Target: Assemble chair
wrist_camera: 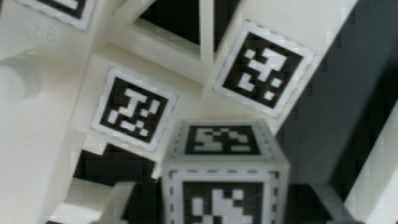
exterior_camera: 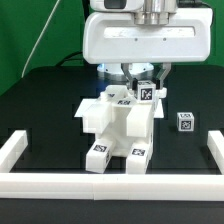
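A: Progress?
B: Chair (exterior_camera: 118,128) mostly built, I'd say; blocky white body stands mid table (exterior_camera: 45,100), inside the border bars (exterior_camera: 18,150); seat and lower parts look joined; tags (exterior_camera: 99,150) show on its front feet.
A: What's left?
B: One small block (exterior_camera: 184,122) lies loose on the exterior view's right, well apart from the chair; probably not yet fitted; the top piece (exterior_camera: 147,93) sits level, but not clearly seated.
A: Arm?
B: Arm (exterior_camera: 140,35) hangs straight down over the chair's back; gripper (exterior_camera: 146,80) points down, jaws partway closed either side of that top piece; looks like a pinch on it, not spread free.
A: Wrist view?
B: Crowded with white parts and more tags, very close; fingers not made out there.
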Controlling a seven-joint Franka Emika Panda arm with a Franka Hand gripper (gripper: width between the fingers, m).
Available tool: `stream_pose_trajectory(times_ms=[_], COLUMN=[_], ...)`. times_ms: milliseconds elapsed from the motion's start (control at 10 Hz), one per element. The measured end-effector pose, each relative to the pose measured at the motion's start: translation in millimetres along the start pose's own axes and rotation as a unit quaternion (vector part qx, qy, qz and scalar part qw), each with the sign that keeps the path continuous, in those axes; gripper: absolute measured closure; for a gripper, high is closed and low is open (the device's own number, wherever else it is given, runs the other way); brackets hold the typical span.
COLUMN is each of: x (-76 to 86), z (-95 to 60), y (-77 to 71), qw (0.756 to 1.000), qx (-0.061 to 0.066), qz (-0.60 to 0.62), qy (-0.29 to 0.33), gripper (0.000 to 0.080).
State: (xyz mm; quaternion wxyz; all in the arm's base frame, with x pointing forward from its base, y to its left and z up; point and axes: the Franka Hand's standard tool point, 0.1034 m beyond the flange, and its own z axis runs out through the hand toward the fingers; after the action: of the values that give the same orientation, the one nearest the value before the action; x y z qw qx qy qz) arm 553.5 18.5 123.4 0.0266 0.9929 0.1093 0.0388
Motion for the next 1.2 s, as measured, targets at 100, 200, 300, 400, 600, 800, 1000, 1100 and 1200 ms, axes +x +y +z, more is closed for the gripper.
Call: stream_pose_trajectory(times_ms=[100, 200, 300, 400, 600, 800, 1000, 1100, 1200], x=[0.0, 0.0, -0.1, -0.1, -0.1, -0.1, -0.1, -0.1, -2.8], z=[-0.1, -0.1, 0.1, 0.1, 0.1, 0.1, 0.1, 0.1, 0.3], y=[0.0, 0.0, -0.1, -0.1, -0.1, -0.1, -0.1, -0.1, -0.1], qw=[1.000, 1.000, 1.000, 1.000, 1.000, 1.000, 1.000, 1.000, 1.000], qx=[0.000, 0.000, 0.000, 0.000, 0.000, 0.000, 0.000, 0.000, 0.006], qz=[0.000, 0.000, 0.000, 0.000, 0.000, 0.000, 0.000, 0.000, 0.006], qy=[0.000, 0.000, 0.000, 0.000, 0.000, 0.000, 0.000, 0.000, -0.009], gripper=[0.0518, 0.0518, 0.0518, 0.0323, 0.0172, 0.0153, 0.0151, 0.0151, 0.0151])
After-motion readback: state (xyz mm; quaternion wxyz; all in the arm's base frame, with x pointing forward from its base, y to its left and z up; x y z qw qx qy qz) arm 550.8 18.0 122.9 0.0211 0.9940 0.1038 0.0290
